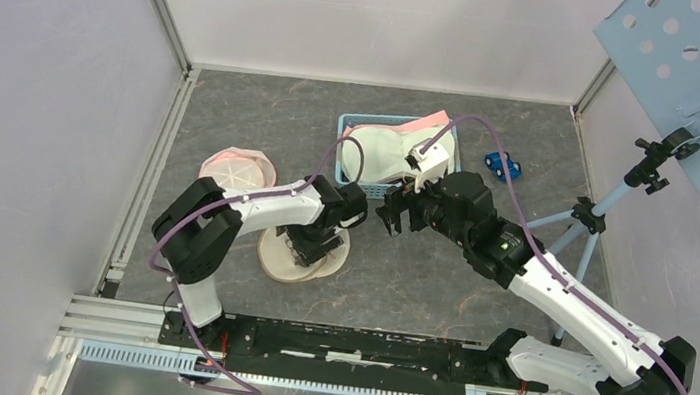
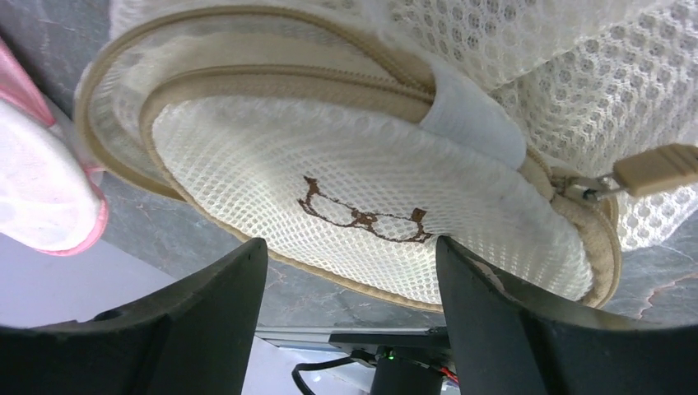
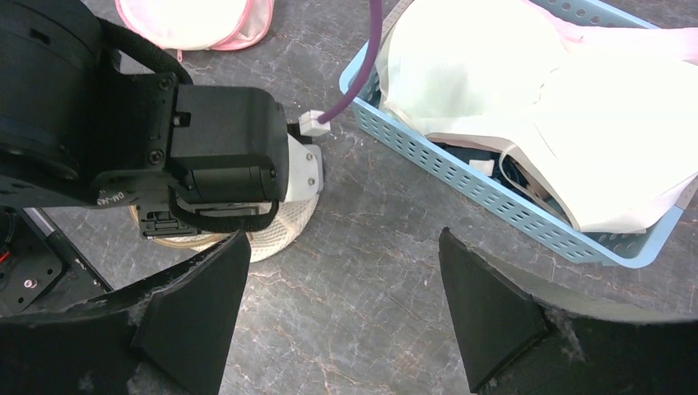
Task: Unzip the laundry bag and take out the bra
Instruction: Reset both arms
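Cream round mesh laundry bag (image 1: 278,255) lies flat on the grey stone-patterned table (image 1: 435,289), left of centre, under the left arm's wrist.

Far left: pink-edged white rounded fabric piece (image 1: 239,166), just beyond the bag. Could be a bra cup or a second pouch; cannot tell.

Left gripper (image 2: 350,263): fingers spread wide, holding nothing, poised over the bag's near rim. Contact unclear.

Zip runs along the rim, curving left to right in the wrist view, and looks open. Tan zip pull tab (image 2: 654,169) sits at the right end, outside the finger gap. Judgement: the gripper would need to shift right along the rim to reach it.

Right gripper (image 1: 394,213): also spread and empty, hovering just right of the bag. The left is the nearer arm.

Further right: light blue plastic basket (image 1: 355,123) of white garments, then small blue toy car (image 1: 503,164).
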Controlling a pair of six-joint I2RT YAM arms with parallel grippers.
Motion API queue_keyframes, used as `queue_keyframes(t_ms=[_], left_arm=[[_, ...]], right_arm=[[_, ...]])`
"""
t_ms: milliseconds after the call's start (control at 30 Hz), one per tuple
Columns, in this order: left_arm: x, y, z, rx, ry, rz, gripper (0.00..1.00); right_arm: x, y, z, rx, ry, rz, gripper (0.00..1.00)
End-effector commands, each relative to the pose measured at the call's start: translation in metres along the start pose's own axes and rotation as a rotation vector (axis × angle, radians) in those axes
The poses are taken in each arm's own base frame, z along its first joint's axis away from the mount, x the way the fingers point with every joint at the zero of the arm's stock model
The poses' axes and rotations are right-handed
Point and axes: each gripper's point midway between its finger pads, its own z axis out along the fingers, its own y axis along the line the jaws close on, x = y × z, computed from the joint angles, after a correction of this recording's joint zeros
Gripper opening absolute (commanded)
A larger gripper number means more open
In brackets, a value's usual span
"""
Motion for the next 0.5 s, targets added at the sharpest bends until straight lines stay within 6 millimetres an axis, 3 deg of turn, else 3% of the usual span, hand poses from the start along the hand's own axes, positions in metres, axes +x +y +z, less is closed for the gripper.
queue_keyframes(t_ms=[0,100,200,467], left_arm=[[-0.017,0.015,-0.031,-0.011,-0.101,-0.038,0.84],[-0.021,0.024,-0.05,0.01,-0.154,-0.096,0.92],[-0.025,0.047,-0.074,0.033,-0.245,-0.221,1.0],[-0.038,0.102,-0.149,0.184,-0.567,-0.48,1.0]], right_arm=[[-0.017,-0.001,-0.007,-0.002,-0.05,-0.011,0.91],[-0.021,-0.003,-0.011,0.009,-0.055,-0.015,0.92],[-0.024,-0.006,-0.012,0.024,-0.055,-0.024,0.94],[-0.04,-0.023,-0.017,0.089,-0.065,-0.065,0.98]])
